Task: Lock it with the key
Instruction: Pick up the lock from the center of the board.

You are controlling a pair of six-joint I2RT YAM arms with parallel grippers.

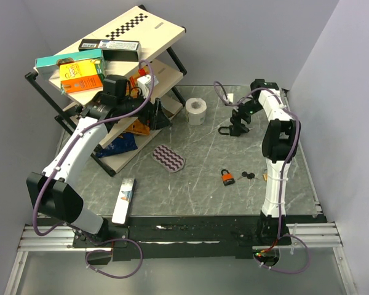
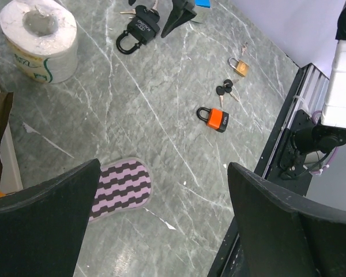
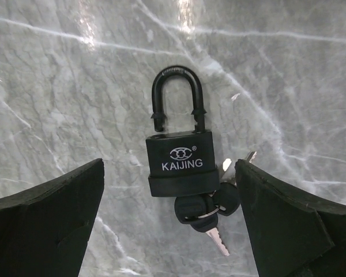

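Observation:
A black padlock (image 3: 181, 161) marked KAIJING lies flat on the grey marble table (image 3: 57, 86), its shackle raised with one leg free of the body. A bunch of black-headed keys (image 3: 210, 210) hangs at its bottom end, one of them in the keyhole. My right gripper (image 3: 168, 167) hovers just above it, open, a finger on either side and touching nothing. From above, the right gripper (image 1: 237, 125) is at the back right over that black padlock (image 1: 224, 129). My left gripper (image 2: 164, 167) is open and empty; in the top view the left gripper (image 1: 157, 117) sits beside the shelf rack.
An orange padlock (image 1: 227, 177) with loose keys (image 1: 248, 176) lies mid-right. A small brass padlock (image 2: 239, 66) is near them. A toilet roll (image 1: 197, 111), a striped pad (image 1: 168, 158), a white flat pack (image 1: 124, 200) and a tilted shelf rack (image 1: 111, 55) with boxes fill the left.

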